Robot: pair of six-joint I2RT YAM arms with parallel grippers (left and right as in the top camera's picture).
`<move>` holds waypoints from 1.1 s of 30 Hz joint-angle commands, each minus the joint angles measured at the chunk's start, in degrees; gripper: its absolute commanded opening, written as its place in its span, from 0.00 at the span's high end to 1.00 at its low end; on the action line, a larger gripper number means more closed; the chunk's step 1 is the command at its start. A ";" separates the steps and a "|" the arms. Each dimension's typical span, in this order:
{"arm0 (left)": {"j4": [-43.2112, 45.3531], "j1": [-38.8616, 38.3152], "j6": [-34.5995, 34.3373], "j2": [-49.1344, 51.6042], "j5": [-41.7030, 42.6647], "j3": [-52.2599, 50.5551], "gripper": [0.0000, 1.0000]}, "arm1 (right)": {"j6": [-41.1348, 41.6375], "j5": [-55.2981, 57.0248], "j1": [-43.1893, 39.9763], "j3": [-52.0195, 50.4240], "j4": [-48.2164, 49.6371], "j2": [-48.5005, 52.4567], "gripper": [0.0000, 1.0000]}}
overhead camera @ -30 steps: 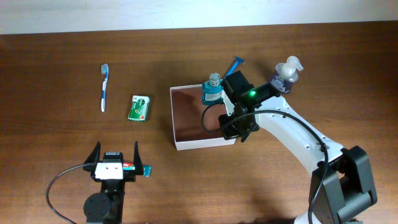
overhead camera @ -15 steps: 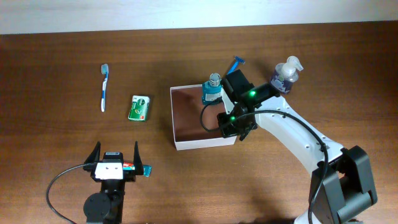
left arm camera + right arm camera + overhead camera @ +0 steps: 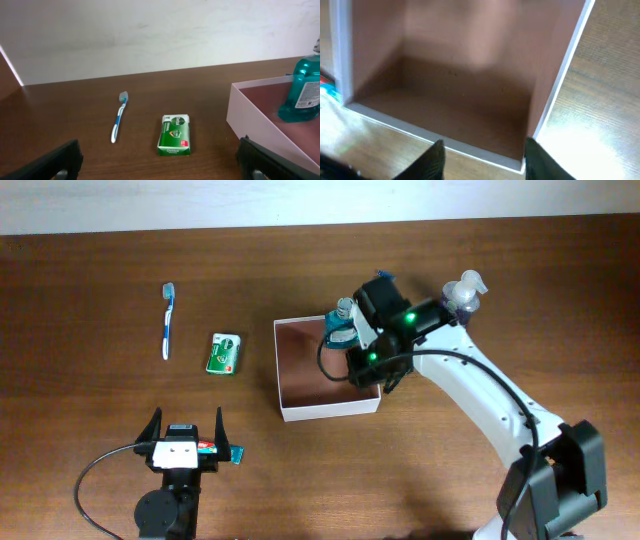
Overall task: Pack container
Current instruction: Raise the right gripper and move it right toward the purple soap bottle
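Since a second ago the right arm has travelled toward the top of the overhead frame, from the lower right corner of the container up along its right wall; the right pincer has parted, and its fingers now stand apart with nothing between them, only the container's white wall and reddish floor beyond. We find the container at the centre of the overhead frame, on the table; a teal bottle stands upright in its upper right corner, just beside the arm. The left pincer is spread wide and empty at the lower left.

We judge the step in hand to be withdrawal after a release; we lift straight up before any sideways travel, since a swing could tip the bottle or drag the thin wall; we hold the fingers parted until clear. A toothbrush, a green packet and a pump bottle lie outside the container.
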 commanded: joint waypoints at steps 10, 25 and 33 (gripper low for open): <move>-0.42 -0.22 1.11 0.02 -0.48 -0.02 0.01 | -1.95 8.74 -7.69 5.11 -6.95 -10.64 0.47; -0.42 -0.22 1.11 0.02 -0.48 -0.02 0.01 | -1.79 5.55 -27.50 4.81 -11.80 -13.70 0.14; -0.42 -0.22 1.11 0.02 -0.48 -0.02 0.01 | -1.99 8.17 -28.20 4.76 -7.02 -13.60 0.11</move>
